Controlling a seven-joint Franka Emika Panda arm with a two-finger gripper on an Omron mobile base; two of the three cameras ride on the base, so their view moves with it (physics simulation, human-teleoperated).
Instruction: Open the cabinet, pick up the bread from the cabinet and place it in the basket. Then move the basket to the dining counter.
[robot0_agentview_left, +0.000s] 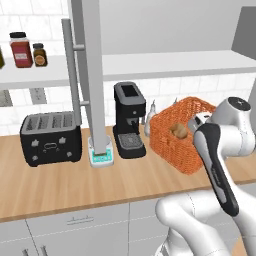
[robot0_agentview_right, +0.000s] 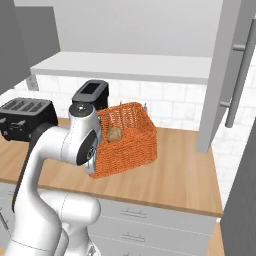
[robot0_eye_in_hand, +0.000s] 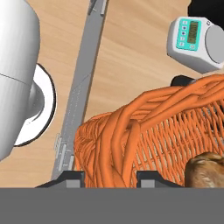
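Note:
The orange woven basket stands on the wooden counter backed by white tiles, with the golden-brown bread lying inside it. My gripper is at the basket's near rim, and the thick woven edge sits between its two fingertips, so it is shut on the rim. The grey cabinet above stands open, its door swung out over the white shelf. The dining counter is out of view.
Left of the basket stand a black coffee machine, a small white kitchen scale under the open door, and a black toaster. Spice jars sit on the shelf. Light-grey drawers run below.

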